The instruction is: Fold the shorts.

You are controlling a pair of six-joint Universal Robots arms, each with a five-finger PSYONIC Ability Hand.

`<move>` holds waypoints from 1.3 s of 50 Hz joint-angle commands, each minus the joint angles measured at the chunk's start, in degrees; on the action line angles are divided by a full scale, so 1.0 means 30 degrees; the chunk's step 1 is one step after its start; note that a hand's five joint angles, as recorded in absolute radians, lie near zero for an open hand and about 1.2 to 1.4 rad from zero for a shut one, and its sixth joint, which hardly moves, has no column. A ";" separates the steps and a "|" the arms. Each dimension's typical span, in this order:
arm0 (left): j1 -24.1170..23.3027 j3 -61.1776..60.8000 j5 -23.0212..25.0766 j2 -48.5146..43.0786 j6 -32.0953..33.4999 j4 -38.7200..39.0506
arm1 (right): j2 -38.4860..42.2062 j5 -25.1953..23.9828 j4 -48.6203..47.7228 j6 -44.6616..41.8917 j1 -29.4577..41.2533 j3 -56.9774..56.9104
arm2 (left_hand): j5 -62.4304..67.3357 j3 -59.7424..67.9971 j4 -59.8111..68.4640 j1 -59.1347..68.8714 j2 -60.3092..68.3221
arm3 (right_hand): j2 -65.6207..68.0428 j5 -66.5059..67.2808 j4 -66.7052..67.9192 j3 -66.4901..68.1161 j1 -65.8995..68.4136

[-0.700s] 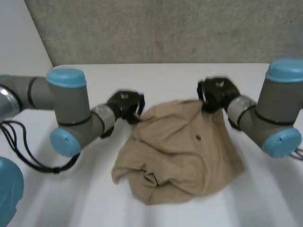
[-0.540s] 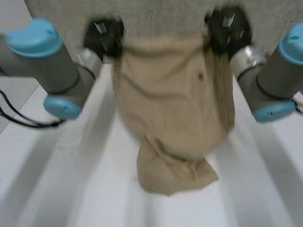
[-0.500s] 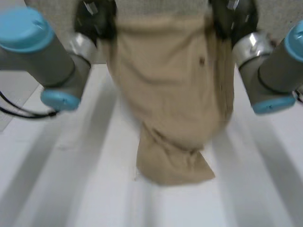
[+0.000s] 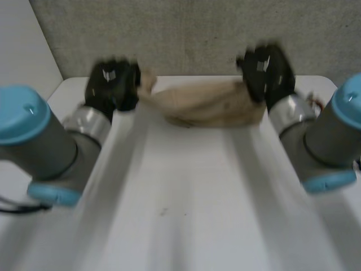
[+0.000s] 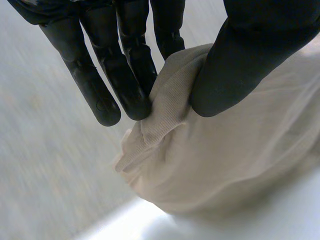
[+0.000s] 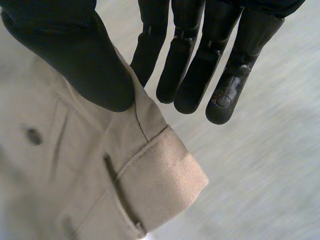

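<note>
**Operator A:** Shorts (image 4: 210, 105) first: where do you have them?

**Operator B:** I see the tan shorts at the far edge of the white table (image 4: 180, 192), bunched into a low strip strung between my two hands, in front of the grey wall (image 4: 197, 34). I cannot tell whether they rest on the table or hang just above it.

**Operator A:** How is the left hand (image 5: 235, 65)?

**Operator B:** Closed on the cloth: thumb on one side, fingers (image 5: 127, 85) on the other, pinching a rolled corner at its end of the strip.

**Operator A:** And the right hand (image 6: 75, 60)?

**Operator B:** It pinches the waistband corner, thumb pressed on the front, straight fingers reaching behind it. Near the thumb I can make out a dark button (image 6: 34, 136).
</note>
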 commanded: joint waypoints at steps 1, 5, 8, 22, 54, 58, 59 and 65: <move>-0.0452 -0.3520 -0.0045 0.0000 0.1156 -0.2678 | -0.0038 -0.0065 0.6228 -0.1313 -0.0071 0.3062 | 0.5167 0.3825 0.3775 0.4617 0.3798 | 0.4257 0.4485 0.3911 0.4078 0.8018; -0.0542 -0.4343 -0.0016 0.0262 0.1568 -0.3529 | -0.0067 -0.0182 0.7522 -0.0525 -0.0071 0.3706 | 0.5167 0.3825 0.3775 0.4617 0.3798 | 0.4257 0.4485 0.3911 0.4078 0.8018; -0.0600 -0.4667 -0.0044 0.0964 0.1569 -0.4144 | -0.0621 -0.0387 0.7552 0.0968 -0.0304 0.4205 | 0.5167 0.3825 0.3775 0.4617 0.3798 | 0.4166 0.4394 0.3819 0.3987 0.7927; -0.0454 -0.5488 -0.0015 0.3399 0.1599 -0.4352 | -0.2088 -0.3988 0.8049 0.8649 -0.4083 0.5055 | -1.1026 -1.2368 -1.2418 -1.1576 -1.2395 | -1.3385 -1.3157 -1.3732 -1.3564 -0.9624; 0.3443 -0.8270 0.3765 0.2667 0.5290 -0.5290 | 0.0486 -0.4958 0.4974 -0.0024 -0.5052 0.6317 | -1.1030 -1.2372 -1.2423 -1.1580 -1.2400 | -0.5213 -0.4984 -0.5559 -0.5391 -0.1451; 0.3180 -0.8535 0.3296 0.2521 0.5261 -0.5027 | 0.1074 -0.4958 0.4974 -0.0024 -0.5051 0.5848 | -1.0974 -1.2316 -1.2367 -1.1524 -1.2344 | 0.0659 0.0887 0.0312 0.0480 0.4420; 0.3121 -0.8535 0.3092 0.2404 0.5290 -0.4910 | 0.1133 -0.4958 0.5003 -0.0024 -0.5022 0.5760 | -1.0696 -1.2038 -1.2089 -1.1246 -1.2066 | 0.2853 0.3081 0.2507 0.2674 0.6614; 0.3121 -0.8330 0.2914 0.1584 0.5319 -0.4236 | 0.1017 -0.4812 0.4478 0.0503 -0.4993 0.5524 | -0.9011 -1.0353 -1.0404 -0.9561 -1.0381 | 0.4257 0.4485 0.3911 0.4078 0.8018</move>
